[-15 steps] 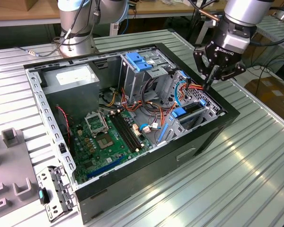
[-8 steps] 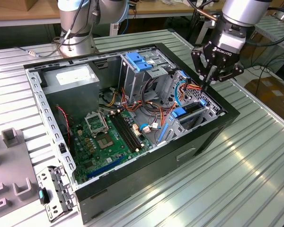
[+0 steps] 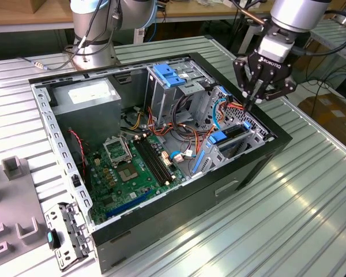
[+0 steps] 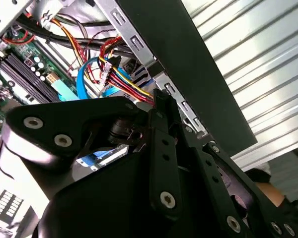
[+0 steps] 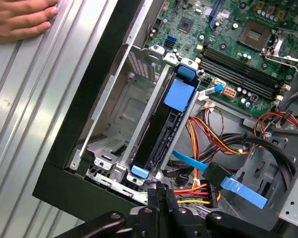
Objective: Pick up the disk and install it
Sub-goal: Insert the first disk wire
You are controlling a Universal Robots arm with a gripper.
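Observation:
The disk (image 5: 165, 130) stands on edge inside the drive cage at the corner of the open computer case (image 3: 259, 167), its dark side showing between blue rails with a blue tab at one end. In the exterior view the disk (image 3: 233, 132) sits low in the cage at the case's right corner. My gripper (image 3: 252, 103) hovers just above that cage, fingers nearly closed with coloured power wires between them. In the first wrist view the gripper (image 5: 161, 194) is close to the disk's connector end, beside the cable bundle. The second wrist view has the gripper (image 4: 161, 103) holding the coloured power wires.
A person's hand (image 5: 21, 20) rests on the ribbed table beside the case. Inside are the motherboard (image 3: 127, 164), a grey power supply (image 3: 89, 99), a blue latch (image 3: 168, 75) and loose red, yellow and blue cables (image 5: 208, 144). Grey fixtures (image 3: 14, 167) stand at the exterior view's left.

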